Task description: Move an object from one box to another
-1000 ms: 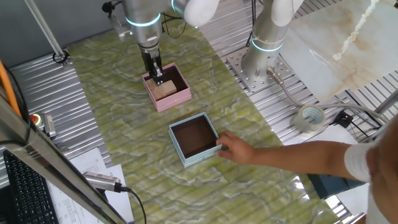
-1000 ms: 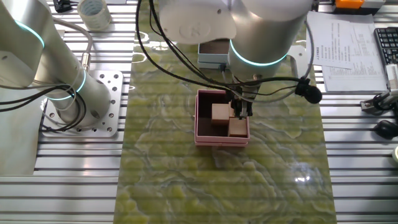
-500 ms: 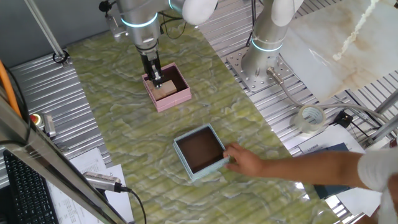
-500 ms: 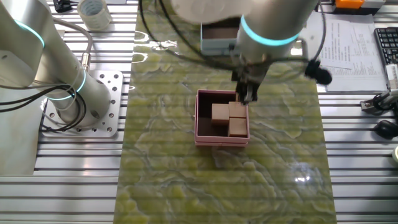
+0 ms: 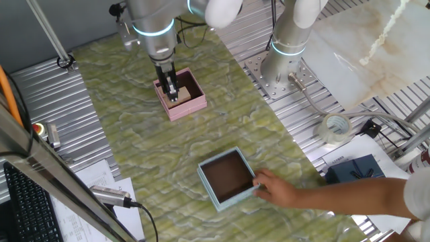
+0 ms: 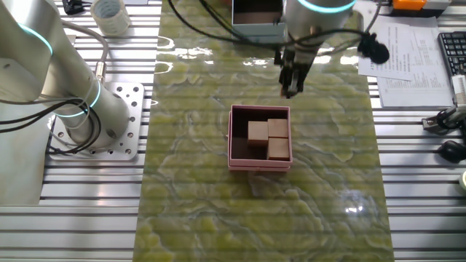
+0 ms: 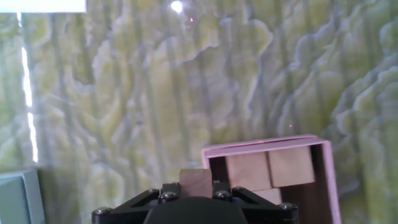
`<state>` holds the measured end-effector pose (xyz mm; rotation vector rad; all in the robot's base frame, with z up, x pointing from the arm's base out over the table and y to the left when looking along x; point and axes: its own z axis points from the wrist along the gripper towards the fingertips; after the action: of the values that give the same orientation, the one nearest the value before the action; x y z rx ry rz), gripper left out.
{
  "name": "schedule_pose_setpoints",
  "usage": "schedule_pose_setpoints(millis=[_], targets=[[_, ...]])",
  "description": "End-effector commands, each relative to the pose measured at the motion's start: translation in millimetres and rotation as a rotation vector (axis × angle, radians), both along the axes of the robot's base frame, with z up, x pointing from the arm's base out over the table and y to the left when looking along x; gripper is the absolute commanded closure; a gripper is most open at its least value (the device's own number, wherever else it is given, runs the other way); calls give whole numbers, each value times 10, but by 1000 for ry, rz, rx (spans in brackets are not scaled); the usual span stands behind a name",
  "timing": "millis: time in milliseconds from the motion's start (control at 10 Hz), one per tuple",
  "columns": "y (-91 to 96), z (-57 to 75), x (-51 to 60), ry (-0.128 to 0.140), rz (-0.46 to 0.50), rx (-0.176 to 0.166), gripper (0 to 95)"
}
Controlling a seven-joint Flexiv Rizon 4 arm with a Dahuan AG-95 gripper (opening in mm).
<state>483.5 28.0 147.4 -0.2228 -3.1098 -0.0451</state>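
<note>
Two boxes – pink box [image 6: 260,157], blue box [image 5: 228,179]; three blocks [image 6: 267,138] inside pink.

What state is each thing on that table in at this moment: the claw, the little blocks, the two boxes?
gripper: raised above the table, shut on a small wooden cube
small wooden cube: held between the fingers, out of the box
pink box: open, three wooden blocks inside
light blue box: open, nothing inside, a person's hand touching its corner
person's hand: resting on the table against the light blue box

blocks [image 6: 266,138] in pink box [image 6: 235,161] | blue box [image 5: 209,185] well apart
</note>
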Motion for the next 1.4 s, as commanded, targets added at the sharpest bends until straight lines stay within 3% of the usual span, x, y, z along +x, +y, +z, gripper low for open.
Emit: schedule_pose_setpoints(millis=[100,500,900,1200,1400], targets=[[134,29,-7,1,-13,-2,950],[415,27,-16,0,-38,-5,950],[502,50,18,0,-46,-1,950],[571,79,101,-1,-62,4,950],[696,125,228,9,-98,8,950]])
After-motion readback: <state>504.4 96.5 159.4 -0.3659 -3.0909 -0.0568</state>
